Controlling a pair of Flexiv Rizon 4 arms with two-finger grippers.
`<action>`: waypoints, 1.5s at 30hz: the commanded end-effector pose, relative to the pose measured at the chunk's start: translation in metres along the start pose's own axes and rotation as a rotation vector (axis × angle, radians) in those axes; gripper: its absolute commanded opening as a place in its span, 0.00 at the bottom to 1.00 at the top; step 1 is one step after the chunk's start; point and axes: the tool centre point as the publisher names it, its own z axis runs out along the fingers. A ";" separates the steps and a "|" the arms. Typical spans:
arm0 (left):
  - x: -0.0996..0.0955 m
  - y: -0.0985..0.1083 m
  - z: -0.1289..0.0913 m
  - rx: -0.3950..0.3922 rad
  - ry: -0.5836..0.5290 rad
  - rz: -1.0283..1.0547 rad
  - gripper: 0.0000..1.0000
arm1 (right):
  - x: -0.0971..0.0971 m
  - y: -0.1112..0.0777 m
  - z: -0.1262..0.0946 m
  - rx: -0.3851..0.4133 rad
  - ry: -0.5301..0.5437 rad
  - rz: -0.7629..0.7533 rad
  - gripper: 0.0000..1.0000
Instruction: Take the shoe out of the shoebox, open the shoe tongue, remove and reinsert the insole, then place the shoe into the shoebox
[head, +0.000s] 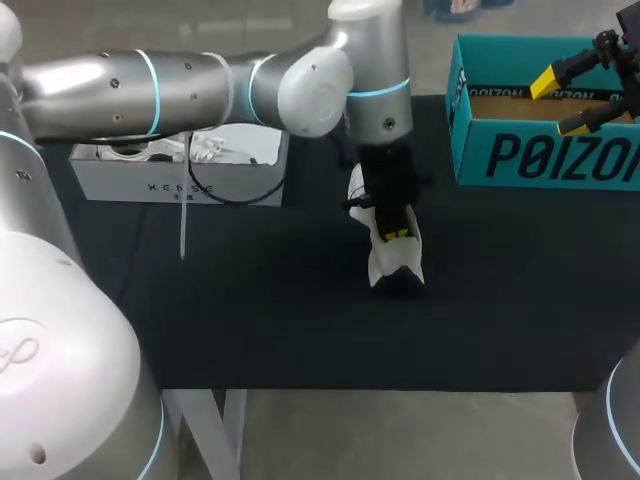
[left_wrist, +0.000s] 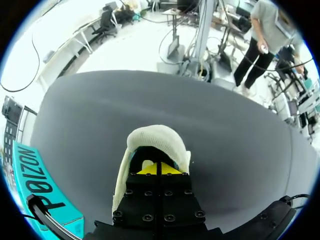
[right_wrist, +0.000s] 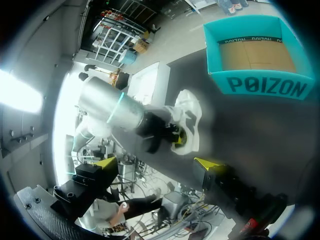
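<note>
Black worktop (head: 250, 320) holds the white shoe (head: 392, 262) in the middle, with the shoebox (head: 540, 160) at two o'clock. My left fingers (left_wrist: 150, 169) sit pinched together inside the shoe. My right fingers (head: 545, 80) hang spread wide over the shoebox. Nothing holds the shoe down, so a pull could drag it along.

My left gripper (left_wrist: 158, 169) in the mouth of the shoe (left_wrist: 150, 136)
I see its yellow tips pressed together inside the white shoe's opening, the padded rim curving just ahead of them. The shoe sits on the dark table (left_wrist: 150, 97), and the teal shoebox (left_wrist: 42, 182) stands off to its side, apart.
</note>
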 end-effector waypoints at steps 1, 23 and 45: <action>0.011 0.003 -0.013 -0.018 -0.039 -0.018 0.00 | -0.001 0.002 0.000 0.003 -0.002 0.000 1.00; 0.009 -0.007 -0.022 0.040 -0.019 0.063 0.00 | -0.001 0.002 0.000 0.003 -0.002 0.000 1.00; 0.001 -0.008 0.017 0.060 0.050 0.102 0.00 | -0.001 0.002 0.000 0.003 -0.002 0.000 1.00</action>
